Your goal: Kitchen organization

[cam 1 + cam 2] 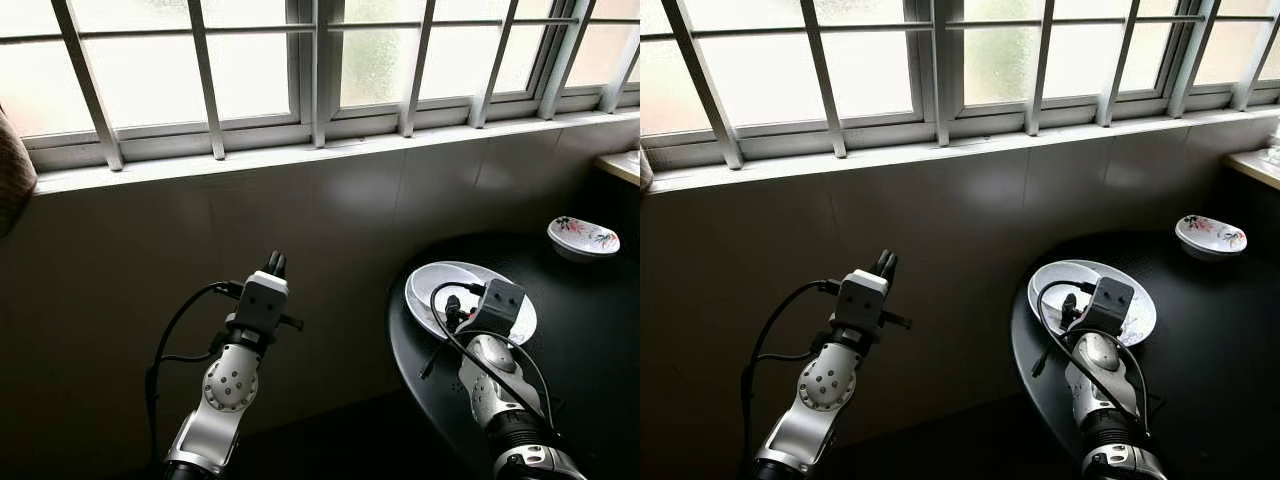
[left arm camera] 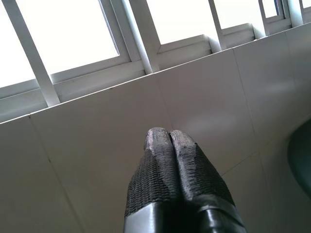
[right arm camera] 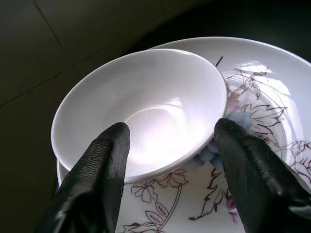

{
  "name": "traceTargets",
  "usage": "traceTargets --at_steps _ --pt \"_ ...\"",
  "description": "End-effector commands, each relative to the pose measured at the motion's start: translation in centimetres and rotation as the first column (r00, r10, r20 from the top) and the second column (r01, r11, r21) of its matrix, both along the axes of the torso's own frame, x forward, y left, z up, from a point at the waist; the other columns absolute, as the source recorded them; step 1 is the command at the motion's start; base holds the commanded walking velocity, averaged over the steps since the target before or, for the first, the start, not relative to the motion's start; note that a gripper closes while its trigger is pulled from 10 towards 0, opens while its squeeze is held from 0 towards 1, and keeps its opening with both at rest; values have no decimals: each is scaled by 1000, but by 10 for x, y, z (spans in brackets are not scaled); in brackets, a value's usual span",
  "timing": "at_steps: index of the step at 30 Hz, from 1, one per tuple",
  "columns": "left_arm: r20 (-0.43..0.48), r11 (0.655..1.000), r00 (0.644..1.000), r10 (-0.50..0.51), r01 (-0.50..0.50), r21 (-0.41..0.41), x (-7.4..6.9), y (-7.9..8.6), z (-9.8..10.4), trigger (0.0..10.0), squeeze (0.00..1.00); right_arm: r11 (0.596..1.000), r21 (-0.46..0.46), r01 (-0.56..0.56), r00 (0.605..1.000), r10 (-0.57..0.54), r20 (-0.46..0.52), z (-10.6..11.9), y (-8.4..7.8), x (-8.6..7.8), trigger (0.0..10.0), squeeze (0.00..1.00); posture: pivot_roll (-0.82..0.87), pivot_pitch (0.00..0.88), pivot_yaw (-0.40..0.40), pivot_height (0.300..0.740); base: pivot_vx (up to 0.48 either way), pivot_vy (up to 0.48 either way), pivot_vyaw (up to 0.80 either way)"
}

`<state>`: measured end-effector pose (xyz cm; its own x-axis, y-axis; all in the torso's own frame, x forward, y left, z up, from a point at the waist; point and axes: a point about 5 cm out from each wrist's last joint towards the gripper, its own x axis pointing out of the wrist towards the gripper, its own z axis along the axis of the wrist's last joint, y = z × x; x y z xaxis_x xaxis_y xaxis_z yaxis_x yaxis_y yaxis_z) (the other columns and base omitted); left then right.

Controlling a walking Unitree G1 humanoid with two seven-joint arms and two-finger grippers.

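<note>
A plain white bowl (image 3: 146, 102) rests on a white plate with a purple flower pattern (image 3: 262, 111), near the left edge of a dark round table (image 1: 590, 340). My right gripper (image 3: 171, 127) hangs open just above them, one finger on each side of the bowl's near rim and touching nothing. In the head view the right gripper (image 1: 455, 315) covers the middle of the plate (image 1: 522, 322). My left gripper (image 1: 275, 263) is shut and empty, raised in front of the tiled wall left of the table, and its fingertips (image 2: 160, 141) point up toward the window.
A small flowered dish (image 1: 583, 237) stands at the table's far right. A barred window with a white sill (image 1: 300, 150) runs above the tiled wall. A pale counter edge (image 1: 622, 165) shows at far right. A brown object (image 1: 10, 170) is at the left border.
</note>
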<state>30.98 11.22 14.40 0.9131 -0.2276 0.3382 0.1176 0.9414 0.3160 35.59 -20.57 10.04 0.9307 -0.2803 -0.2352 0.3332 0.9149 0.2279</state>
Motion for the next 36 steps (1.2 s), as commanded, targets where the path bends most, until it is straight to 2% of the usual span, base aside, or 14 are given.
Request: traceTargets --at_steps 1,14,20,28,31,32,33,34,36 --pt "-12 1000 1000 3 -3 3 0 1 -3 10000 0 999 32 18 1000 -18 -8 2 -3 3 10000 0 25 0 -8 740 0 0 0" --pt "-20 1000 1000 6 -5 8 0 1 -6 10000 0 979 188 74 996 -62 -70 -9 -7 2 10000 0 24 0 -6 740 0 0 0" --pt "-24 1000 1000 3 -3 12 0 0 -8 10000 0 944 310 115 992 -90 -92 -12 -9 2 10000 0 23 0 -5 740 0 0 0" --pt "-28 1000 1000 5 -5 16 0 0 -9 10000 0 921 365 133 990 -104 -99 -13 -10 3 10000 0 23 0 -5 740 0 0 0" --pt "-32 1000 999 7 -7 20 0 0 -10 10000 0 898 417 140 989 -109 -99 -14 -8 3 10000 0 23 0 -5 740 0 0 0" --pt "-35 1000 999 8 -8 22 0 0 -11 10000 0 834 527 163 986 -121 -112 -16 -6 3 2745 0 24 0 -5 740 0 0 0" --pt "-36 1000 999 9 -8 23 0 0 -11 10000 0 806 566 172 985 -129 -115 -17 -5 3 0 0 24 0 -5 740 0 0 0" --pt "-37 1000 999 9 -8 24 0 1 -11 10000 0 788 590 178 984 -135 -116 -17 -5 3 0 0 24 0 -5 740 0 0 0" --pt "-37 1000 999 9 -8 24 0 1 -11 10000 0 779 600 183 983 -140 -118 -17 -6 3 0 0 24 0 -5 740 0 0 0"
